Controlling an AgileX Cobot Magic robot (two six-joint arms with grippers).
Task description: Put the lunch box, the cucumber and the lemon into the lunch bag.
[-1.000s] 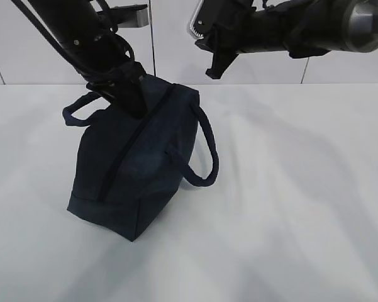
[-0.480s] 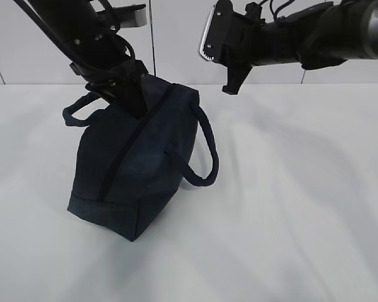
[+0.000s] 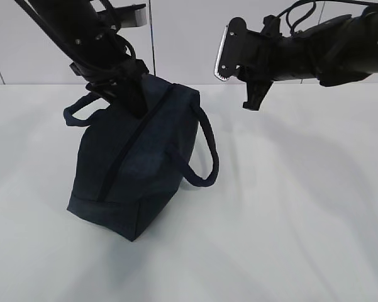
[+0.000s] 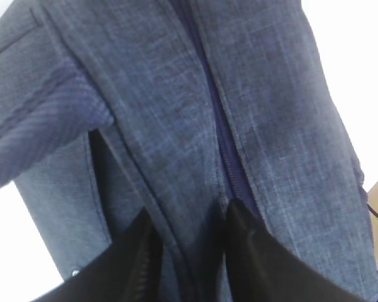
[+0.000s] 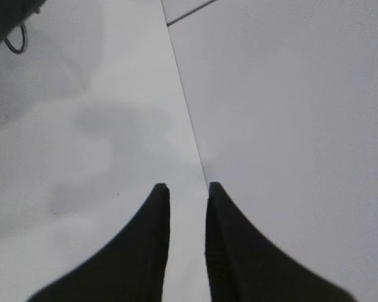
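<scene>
The lunch bag (image 3: 135,167) stands on the white surface (image 3: 289,220), left of middle in the exterior view, its top zipper (image 3: 122,154) running from the far upper end down toward the near lower corner and closed along the length that shows. 1 loop handle (image 3: 204,151) hangs off the bag's right side and the other handle (image 3: 82,110) sticks out at its upper left. The left end effector (image 3: 129,94) presses down onto the far top end of the bag; in the left wrist view its 2 dark fingers (image 4: 251,251) sit on either side of the zipper seam (image 4: 217,126) with a fold of the navy fabric between them, so it is clamped on the bag's top. The right end effector (image 3: 251,94) hangs in the air to the right of the bag, well apart from it, its fingers pointing more sideways than down. In the right wrist view its 2 fingertips (image 5: 154,214) stand nearly together with a narrow slit between them and nothing held, above the bare surface (image 5: 82,157).
</scene>
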